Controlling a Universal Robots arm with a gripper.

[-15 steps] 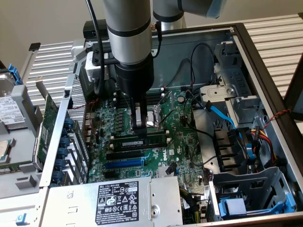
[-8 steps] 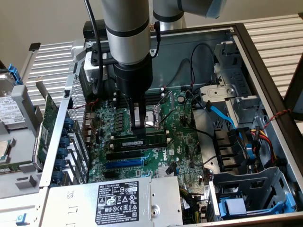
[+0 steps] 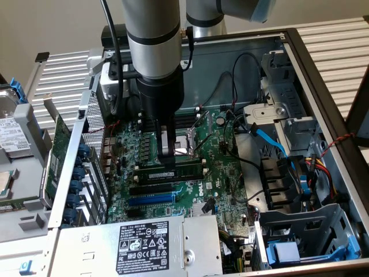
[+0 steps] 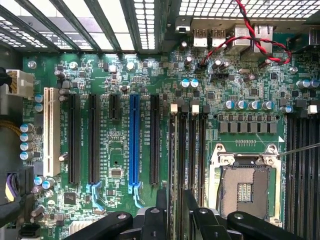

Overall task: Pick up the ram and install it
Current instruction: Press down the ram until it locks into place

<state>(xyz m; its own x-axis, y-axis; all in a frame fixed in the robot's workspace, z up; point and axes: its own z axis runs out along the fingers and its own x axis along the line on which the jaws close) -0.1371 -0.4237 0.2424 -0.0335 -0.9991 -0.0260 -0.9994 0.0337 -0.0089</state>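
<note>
Inside the open computer case, the ram (image 3: 173, 171) stands on its long edge on the motherboard (image 3: 222, 173), in line with the memory slots beside the processor socket (image 3: 187, 141). It is a narrow green stick with a white label. My gripper (image 3: 167, 163) comes straight down onto its middle, with the fingers open on either side of it. In the wrist view the ram (image 4: 176, 160) shows edge-on as a thin dark strip. It runs from between my gripper (image 4: 175, 217) fingers along the memory slots (image 4: 192, 150). Whether it sits fully in the slot I cannot tell.
Black and blue expansion slots (image 3: 151, 198) (image 4: 134, 140) lie beside the memory slots. The power supply (image 3: 144, 245) is at the front. A drive cage with blue and black cables (image 3: 288, 173) fills the exterior view's right. A green expansion card (image 3: 60, 144) stands at the exterior view's left.
</note>
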